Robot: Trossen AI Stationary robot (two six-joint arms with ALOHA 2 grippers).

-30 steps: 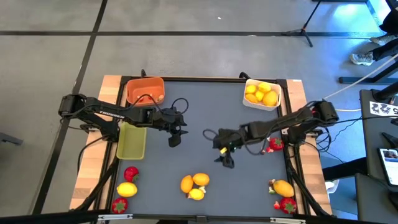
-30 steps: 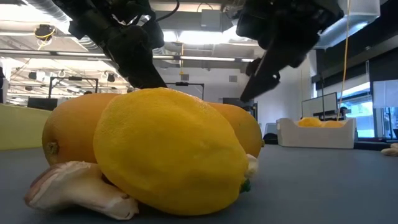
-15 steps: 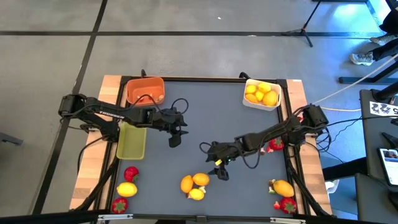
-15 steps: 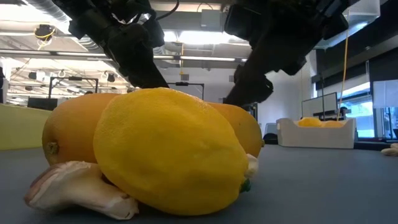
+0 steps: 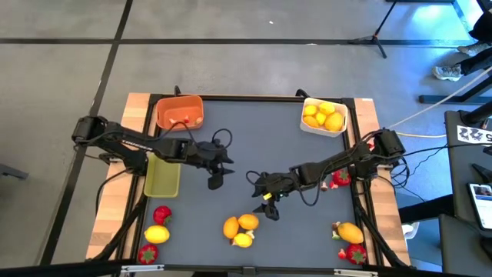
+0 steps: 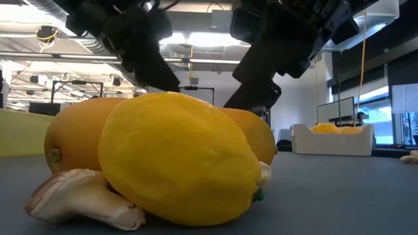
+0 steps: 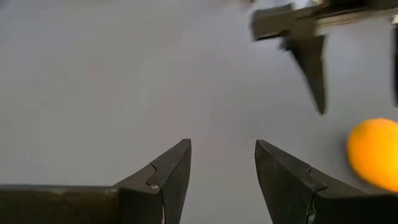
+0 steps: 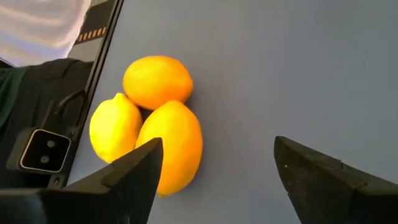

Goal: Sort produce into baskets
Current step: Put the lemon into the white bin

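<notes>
My right gripper (image 5: 269,209) open, empty, above citrus cluster (image 5: 241,228) at table's 6 o'clock. I'd straddle one fruit only. Left gripper (image 5: 216,178) part open, moving, mid-table.

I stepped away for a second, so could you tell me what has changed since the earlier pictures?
The right gripper, open and empty, moved across the table toward the three citrus fruits. The left gripper, part open, barely shifted. Nothing was gripped; fruits and the white basket stayed put.

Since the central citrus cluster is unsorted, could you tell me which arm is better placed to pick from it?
Probably the right: its open claw hangs just beside the yellow-and-orange citrus cluster, while the left claw sits farther away.
</notes>
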